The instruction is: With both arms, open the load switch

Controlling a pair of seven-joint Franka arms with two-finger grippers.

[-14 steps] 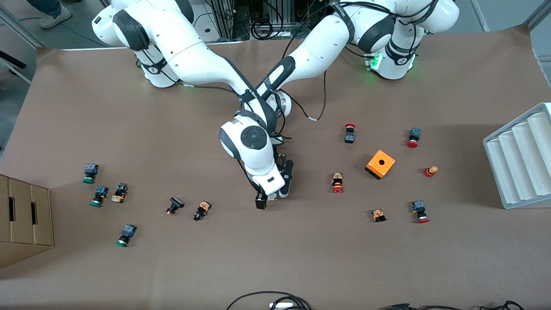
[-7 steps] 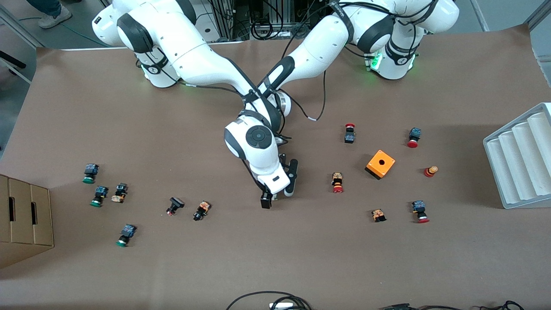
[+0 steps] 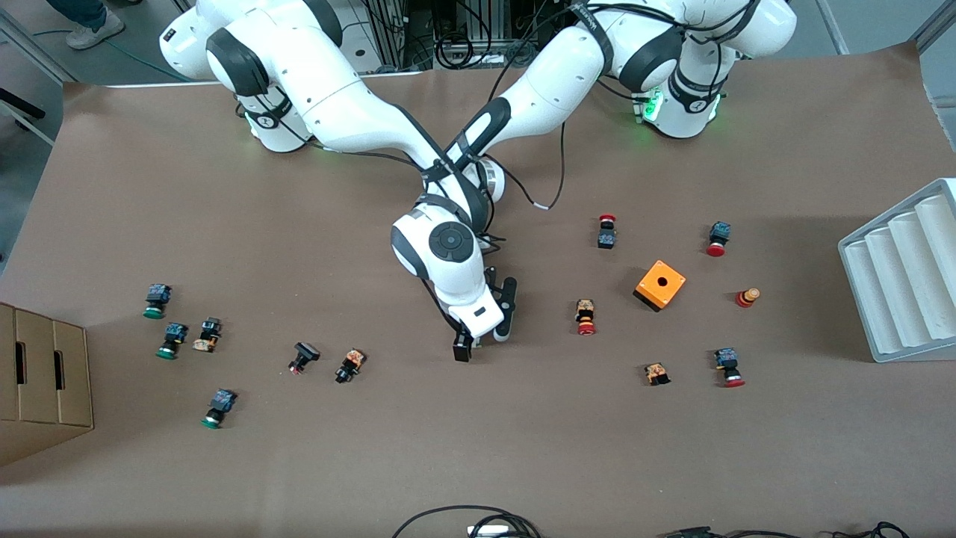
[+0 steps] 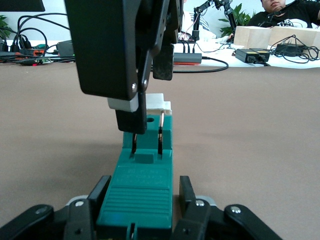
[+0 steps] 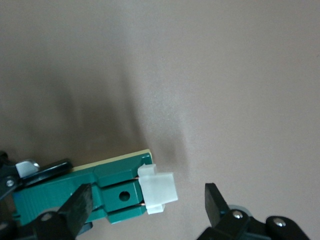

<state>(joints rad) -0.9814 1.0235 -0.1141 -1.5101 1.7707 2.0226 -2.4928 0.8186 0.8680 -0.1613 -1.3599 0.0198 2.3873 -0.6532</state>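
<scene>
The load switch [image 4: 142, 185], a narrow green block with a white piece [image 5: 158, 190] at one end, sits between the fingers [image 4: 187, 192] of the left gripper [image 4: 141, 200], which press against its two long sides and hold it by its ribbed end. In the left wrist view the block runs straight out from that gripper, white piece at the outer end.

The right gripper [image 5: 147, 202] hangs directly above that outer end, its two fingers [image 5: 80, 202] spread wide. In the right wrist view one finger stands over the green body near a small round hole, and the other stands clear of the white piece, with bare brown table [image 3: 523, 448] beneath it. Neither finger can be seen touching the switch. In the left wrist view the black underside of the right gripper fills the space just above the white piece.

In the front view both arms meet over the middle of the table, the right arm's white wrist [image 3: 448, 258] covering the switch and most of both grippers. An orange box [image 3: 660, 285] lies well apart from the grippers, toward the left arm's end, and small push-buttons [image 3: 585, 317] lie scattered toward both ends.
</scene>
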